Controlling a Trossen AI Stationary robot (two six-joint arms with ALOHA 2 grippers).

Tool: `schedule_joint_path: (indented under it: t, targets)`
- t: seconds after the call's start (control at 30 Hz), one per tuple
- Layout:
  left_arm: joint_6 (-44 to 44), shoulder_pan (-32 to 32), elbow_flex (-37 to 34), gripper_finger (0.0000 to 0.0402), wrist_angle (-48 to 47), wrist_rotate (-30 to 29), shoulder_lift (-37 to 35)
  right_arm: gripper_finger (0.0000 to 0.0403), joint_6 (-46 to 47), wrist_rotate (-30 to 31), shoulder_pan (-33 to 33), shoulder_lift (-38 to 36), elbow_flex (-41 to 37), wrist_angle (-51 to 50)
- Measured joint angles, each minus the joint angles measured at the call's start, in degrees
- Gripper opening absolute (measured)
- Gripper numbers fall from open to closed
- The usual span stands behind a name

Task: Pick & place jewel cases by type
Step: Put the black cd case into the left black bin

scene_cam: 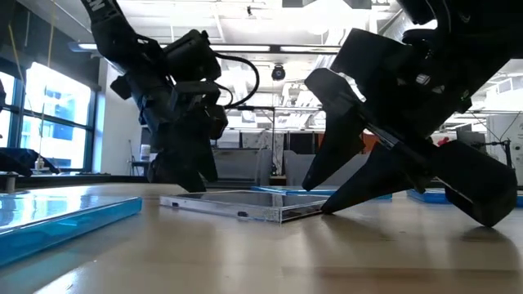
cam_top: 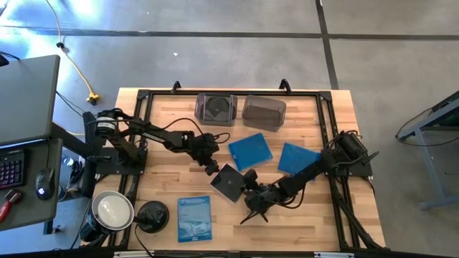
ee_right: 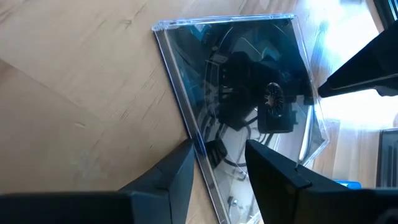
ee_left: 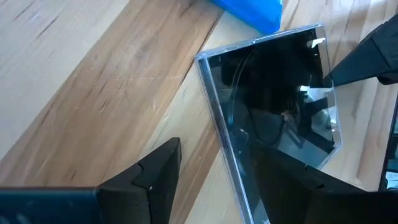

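At lower left of the overhead frame we see a pale printed blue case (cam_top: 194, 218) lying flat. Just left of centre, the left gripper (cam_top: 212, 170) stands fingers apart over the corner of a dark clear jewel case (cam_top: 229, 183). The right gripper (cam_top: 254, 192) straddles that case's opposite edge, fingers parted around it. Two blue cases (cam_top: 250, 150) lie at centre right, upper

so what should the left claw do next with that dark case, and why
Probably close on its edge and take hold of it. The left claw stands open at one edge of the dark case, which lies flat on the table, while the right claw straddles the opposite edge, so the left one seems placed to take over.
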Motion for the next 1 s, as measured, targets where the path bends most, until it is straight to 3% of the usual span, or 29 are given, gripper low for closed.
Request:
schedule_joint_path:
  t: [0.4, 1.0]
  targets:
    - [-4.77, 0.07, 0.65, 0.0193, 7.89, 5.07, 6.65, 0.0142, -0.10, 0.38, -0.40, 0.07, 0.00, 0.08]
    - [-0.82, -0.24, 5.65, 0.0193, 2.75, 8.87, 8.24, 0.0142, -7.91, 3.96, 0.46, 0.13, -0.07, 1.81]
